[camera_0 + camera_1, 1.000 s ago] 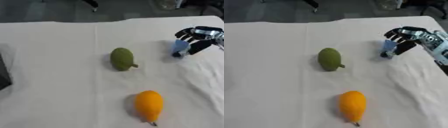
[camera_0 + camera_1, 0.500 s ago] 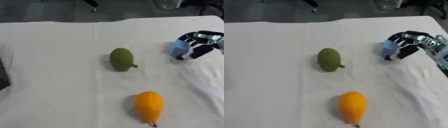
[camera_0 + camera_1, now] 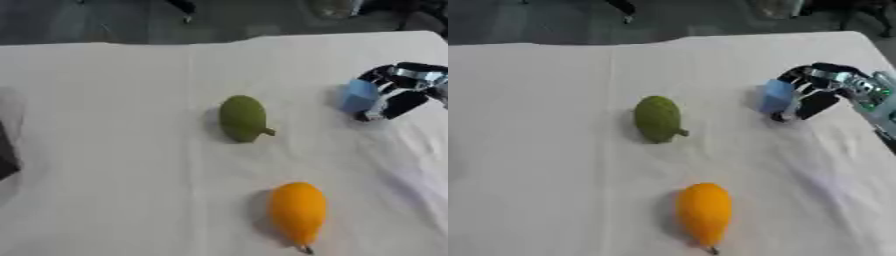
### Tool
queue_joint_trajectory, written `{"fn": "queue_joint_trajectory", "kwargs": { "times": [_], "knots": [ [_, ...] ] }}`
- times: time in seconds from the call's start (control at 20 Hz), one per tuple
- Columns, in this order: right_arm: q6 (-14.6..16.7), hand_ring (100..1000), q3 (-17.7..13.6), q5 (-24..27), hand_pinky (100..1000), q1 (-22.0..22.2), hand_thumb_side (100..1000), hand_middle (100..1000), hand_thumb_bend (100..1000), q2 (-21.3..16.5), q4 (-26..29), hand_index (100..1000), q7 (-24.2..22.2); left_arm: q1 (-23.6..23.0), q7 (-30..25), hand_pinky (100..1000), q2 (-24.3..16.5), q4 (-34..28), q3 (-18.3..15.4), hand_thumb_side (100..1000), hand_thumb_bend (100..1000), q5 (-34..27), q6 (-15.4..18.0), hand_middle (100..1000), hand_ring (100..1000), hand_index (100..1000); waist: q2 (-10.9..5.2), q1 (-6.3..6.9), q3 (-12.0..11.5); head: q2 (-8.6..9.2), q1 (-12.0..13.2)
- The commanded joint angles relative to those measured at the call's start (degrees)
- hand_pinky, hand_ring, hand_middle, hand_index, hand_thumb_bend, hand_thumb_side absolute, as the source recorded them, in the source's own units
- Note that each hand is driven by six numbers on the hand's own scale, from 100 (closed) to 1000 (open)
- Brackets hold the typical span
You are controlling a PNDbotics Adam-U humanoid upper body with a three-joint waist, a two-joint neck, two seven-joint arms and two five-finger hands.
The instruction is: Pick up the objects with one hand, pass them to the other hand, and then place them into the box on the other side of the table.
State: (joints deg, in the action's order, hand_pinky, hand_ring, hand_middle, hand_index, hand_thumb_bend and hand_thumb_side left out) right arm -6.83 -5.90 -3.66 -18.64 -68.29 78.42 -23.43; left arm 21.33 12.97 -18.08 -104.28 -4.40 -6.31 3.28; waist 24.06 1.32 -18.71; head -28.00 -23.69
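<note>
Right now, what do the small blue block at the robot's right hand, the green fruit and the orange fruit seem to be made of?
The small blue block, at the right hand, looks like matte foam or plastic: flat colour, soft edges. The green fruit and the orange fruit look like smooth moulded plastic, evenly coloured with a faint sheen, though real fruit cannot be ruled out.

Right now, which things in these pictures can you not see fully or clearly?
- Box: only a dark edge at the left border of the left eye view; the frame cuts it off.
- Blue object: blurred, and the right hand covers its far side.
- Left hand: in no view.
</note>
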Motion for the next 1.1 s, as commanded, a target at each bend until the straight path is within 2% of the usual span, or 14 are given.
{"fn": "queue_joint_trajectory", "kwargs": {
  "times": [0.05, 0.35, 0.65, 1.1],
  "knots": [
    [-0.3, 884, -0.8, 1.3, 858, -0.5, 204, 796, 492, -2.0, 0.8, 845, 0.7, 0.5, 0.1, 817, -1.1, -0.9, -0.6, 600, 583, -0.1, 0.1, 824, 742, 838, -0.22, 0.26, 0.0, 0.78, -0.2],
    [-0.8, 872, -0.6, 2.7, 858, -0.6, 178, 750, 485, -2.0, 1.1, 794, 1.3, 0.5, 0.1, 818, -1.0, -0.9, -0.6, 600, 581, -0.1, 0.1, 824, 741, 838, -0.02, 0.22, 0.0, 0.66, -0.3],
    [-1.1, 859, -0.6, 1.6, 853, -0.7, 100, 692, 444, -2.0, 1.2, 730, 1.2, 0.4, 0.2, 818, -0.9, -0.9, -0.7, 600, 580, -0.2, 0.1, 824, 741, 838, 0.0, 0.18, -0.1, 0.59, -0.3],
    [-1.0, 821, -0.6, 2.1, 851, -0.8, 100, 605, 387, -2.2, 2.1, 645, 1.9, 0.2, 0.3, 819, -1.0, -0.9, -0.8, 600, 580, -0.1, 0.1, 824, 741, 838, -0.29, 0.09, 0.0, 0.38, -0.5]
  ]
}}
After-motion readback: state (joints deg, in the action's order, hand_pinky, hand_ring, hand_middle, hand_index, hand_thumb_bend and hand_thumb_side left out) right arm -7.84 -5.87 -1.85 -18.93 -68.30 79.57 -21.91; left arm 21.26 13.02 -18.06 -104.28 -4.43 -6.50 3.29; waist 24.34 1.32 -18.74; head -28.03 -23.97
